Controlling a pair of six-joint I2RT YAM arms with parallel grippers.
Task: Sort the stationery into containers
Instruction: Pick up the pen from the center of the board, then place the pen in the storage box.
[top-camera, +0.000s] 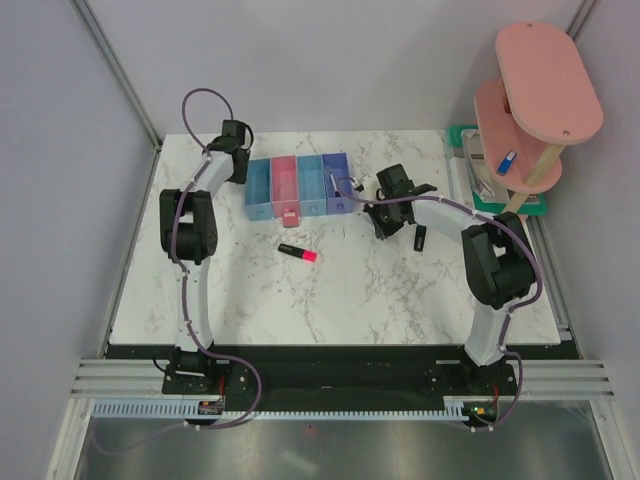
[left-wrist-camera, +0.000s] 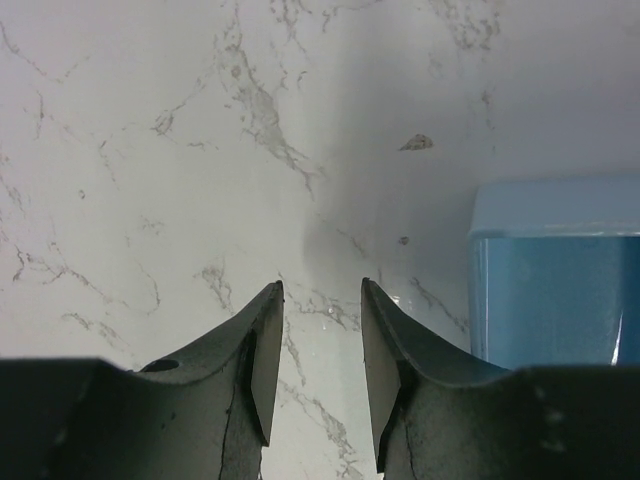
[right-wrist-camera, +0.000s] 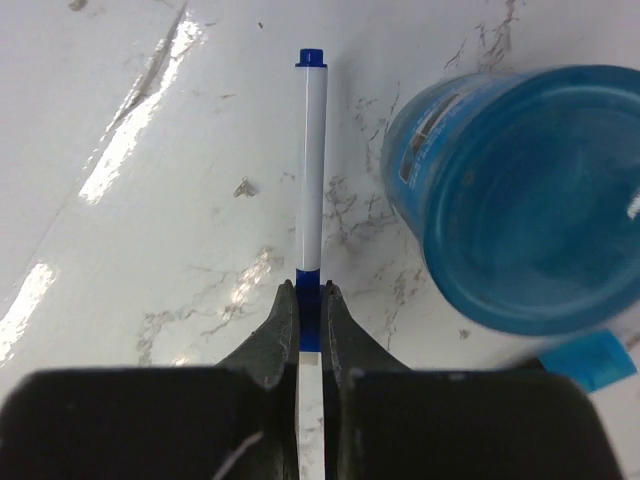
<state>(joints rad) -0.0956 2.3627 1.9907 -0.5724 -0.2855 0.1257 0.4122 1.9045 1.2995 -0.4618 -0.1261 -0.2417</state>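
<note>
My right gripper (right-wrist-camera: 309, 290) is shut on a thin white pen (right-wrist-camera: 313, 170) with blue ends, low over the marble table; it also shows in the top view (top-camera: 383, 212). A round blue pot (right-wrist-camera: 520, 200) stands just right of the pen, close to the violet-blue tray in the top view (top-camera: 346, 183). The four joined trays (top-camera: 297, 170) sit at the back; a pink eraser (top-camera: 290, 215) lies just in front of the pink one. A black highlighter with a pink end (top-camera: 298, 253) lies in front of them. My left gripper (left-wrist-camera: 322, 285) is open and empty beside the leftmost blue tray (left-wrist-camera: 560, 270).
A small black item (top-camera: 421, 238) lies on the table by the right forearm. A green tray (top-camera: 468, 165) and a pink two-tier shelf (top-camera: 540, 90) with a blue item (top-camera: 507, 160) stand at the back right. Walls close in the table's left and right.
</note>
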